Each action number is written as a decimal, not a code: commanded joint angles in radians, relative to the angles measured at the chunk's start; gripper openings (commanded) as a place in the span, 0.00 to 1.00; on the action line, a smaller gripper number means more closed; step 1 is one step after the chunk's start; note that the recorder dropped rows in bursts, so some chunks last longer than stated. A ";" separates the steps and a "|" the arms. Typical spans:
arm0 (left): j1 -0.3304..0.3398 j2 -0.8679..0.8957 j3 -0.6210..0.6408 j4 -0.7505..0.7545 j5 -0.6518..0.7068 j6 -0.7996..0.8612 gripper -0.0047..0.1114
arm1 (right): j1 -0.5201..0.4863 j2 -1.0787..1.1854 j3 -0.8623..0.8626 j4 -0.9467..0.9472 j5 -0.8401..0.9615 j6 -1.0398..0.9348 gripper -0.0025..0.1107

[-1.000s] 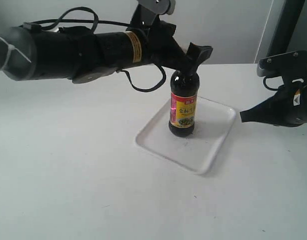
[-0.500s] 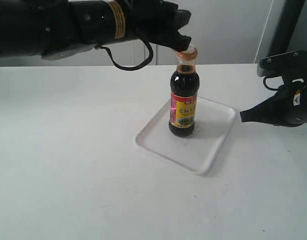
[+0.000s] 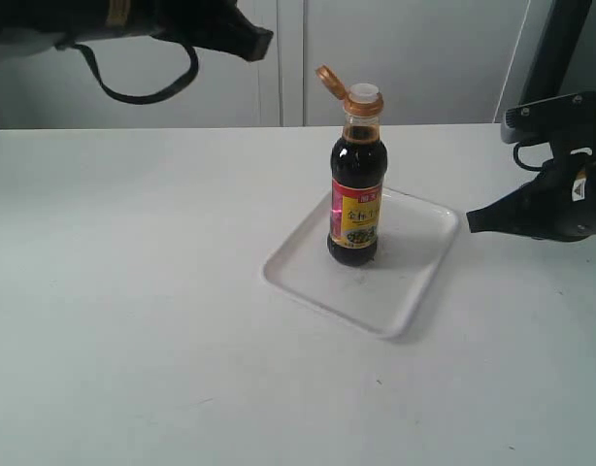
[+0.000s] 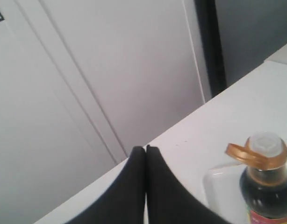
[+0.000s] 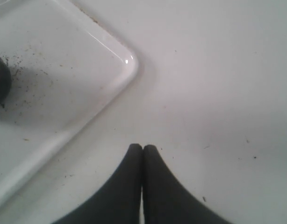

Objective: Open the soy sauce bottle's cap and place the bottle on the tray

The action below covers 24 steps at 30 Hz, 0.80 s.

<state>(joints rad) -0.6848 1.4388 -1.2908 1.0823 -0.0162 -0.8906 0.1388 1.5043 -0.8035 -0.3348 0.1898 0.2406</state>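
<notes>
The soy sauce bottle [image 3: 355, 199] stands upright on the white tray [image 3: 414, 277], dark liquid inside and a yellow and red label on its front. Its golden cap [image 3: 330, 82] is flipped open to the left, and the white spout [image 3: 365, 93] shows on top. The left wrist view shows the bottle's top [image 4: 266, 186] with the cap's lid [image 4: 237, 150] hanging open. My left gripper [image 3: 264, 41] is high at the upper left, away from the bottle, shut and empty [image 4: 146, 148]. My right gripper [image 3: 470, 223] hovers just right of the tray, shut and empty [image 5: 142, 147].
The white table [image 3: 133, 320] stretches around the tray. A dark post [image 3: 555, 49] rises at the back right, beside a pale wall. In the right wrist view the tray's corner [image 5: 127, 63] and the bottle's base [image 5: 1, 79] lie beyond the fingertips.
My left gripper has left the bottle's top and drawn back up and to the left. The cap's lid now stands flipped open. The bottle and my right arm stay put.
</notes>
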 commanded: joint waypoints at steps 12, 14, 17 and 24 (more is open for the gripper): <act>-0.003 -0.136 0.004 0.010 0.422 0.365 0.04 | -0.010 -0.010 0.007 -0.001 0.001 -0.009 0.02; -0.003 -0.143 0.004 0.010 0.487 0.448 0.04 | -0.010 -0.010 0.007 -0.001 0.001 -0.009 0.02; -0.003 -0.147 0.004 -0.005 0.610 0.472 0.04 | -0.010 -0.010 0.007 -0.001 0.001 -0.009 0.02; -0.003 -0.147 0.004 -0.266 0.855 0.522 0.04 | -0.010 -0.010 0.007 -0.001 0.001 -0.009 0.02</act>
<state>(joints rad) -0.6848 1.3044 -1.2892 0.9093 0.7444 -0.4059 0.1388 1.5043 -0.8035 -0.3348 0.1898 0.2406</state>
